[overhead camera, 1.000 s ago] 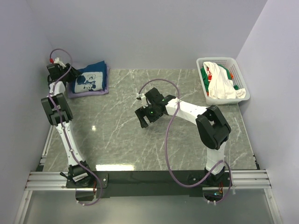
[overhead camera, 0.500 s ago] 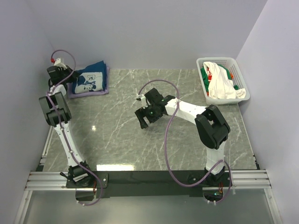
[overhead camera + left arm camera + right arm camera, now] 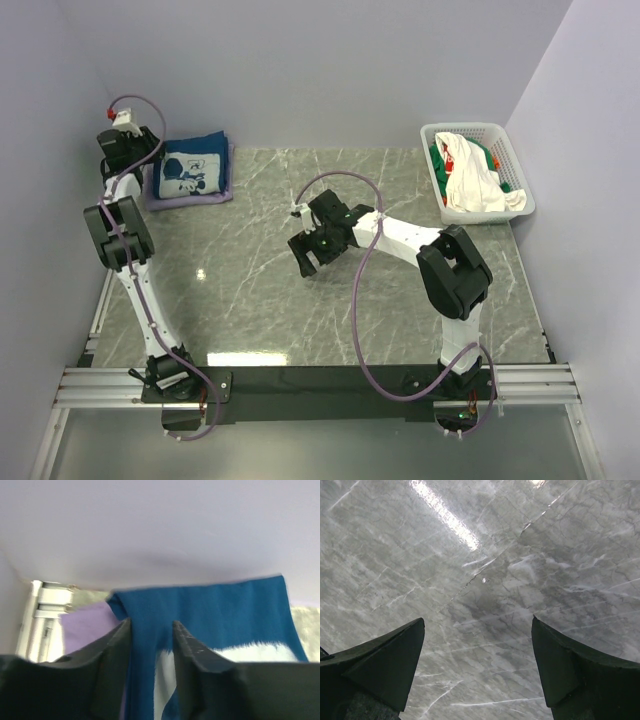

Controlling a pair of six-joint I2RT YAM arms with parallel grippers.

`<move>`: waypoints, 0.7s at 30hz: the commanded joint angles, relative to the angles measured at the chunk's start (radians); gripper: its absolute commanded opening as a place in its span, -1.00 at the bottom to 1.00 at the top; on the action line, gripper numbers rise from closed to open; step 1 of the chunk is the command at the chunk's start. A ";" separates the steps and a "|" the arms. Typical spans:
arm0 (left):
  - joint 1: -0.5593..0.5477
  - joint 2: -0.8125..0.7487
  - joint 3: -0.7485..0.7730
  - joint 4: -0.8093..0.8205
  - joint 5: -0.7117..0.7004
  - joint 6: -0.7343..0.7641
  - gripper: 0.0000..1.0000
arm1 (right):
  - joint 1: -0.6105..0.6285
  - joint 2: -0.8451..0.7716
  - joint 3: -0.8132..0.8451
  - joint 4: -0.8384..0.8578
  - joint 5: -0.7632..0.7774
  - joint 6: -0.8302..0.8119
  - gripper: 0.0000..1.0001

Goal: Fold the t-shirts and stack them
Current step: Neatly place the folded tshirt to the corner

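A folded navy-blue t-shirt [image 3: 192, 172] with a white print lies on a folded lavender t-shirt [image 3: 190, 198] at the back left of the table. My left gripper [image 3: 143, 165] is just left of this stack, raised, with its jaws a little apart and nothing between them. In the left wrist view the navy t-shirt [image 3: 210, 615] and the lavender t-shirt [image 3: 87, 630] lie beyond the left gripper [image 3: 151, 625]. My right gripper [image 3: 308, 262] is wide open and empty over the bare table's middle; the right wrist view shows the right gripper [image 3: 477, 622] above marble only.
A white lattice basket [image 3: 505, 140] at the back right holds a white t-shirt [image 3: 470, 180] and a green one [image 3: 437, 160] with red-orange bits. Walls stand close behind and to the left of the stack. The table [image 3: 250, 300] is grey marble.
My left gripper has drawn back and up to the left, away from the folded stack. The right arm has not moved.
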 commanded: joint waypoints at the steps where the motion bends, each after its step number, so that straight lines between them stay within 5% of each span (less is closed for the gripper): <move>1: 0.018 0.020 0.104 -0.069 -0.087 0.010 -0.10 | 0.009 0.002 0.039 -0.007 0.004 -0.008 0.86; 5: 0.032 -0.034 0.068 -0.069 -0.104 0.003 0.13 | 0.009 -0.013 0.027 -0.006 0.007 -0.010 0.86; 10: 0.031 -0.185 -0.023 -0.079 -0.020 -0.061 0.12 | 0.008 -0.034 0.018 -0.002 0.016 -0.008 0.86; 14: 0.005 -0.346 -0.238 -0.019 0.057 -0.104 0.05 | 0.006 -0.051 0.004 0.008 -0.004 -0.008 0.86; 21: -0.078 -0.354 -0.352 -0.037 0.085 -0.165 -0.03 | -0.040 -0.044 0.004 -0.001 -0.108 0.012 0.86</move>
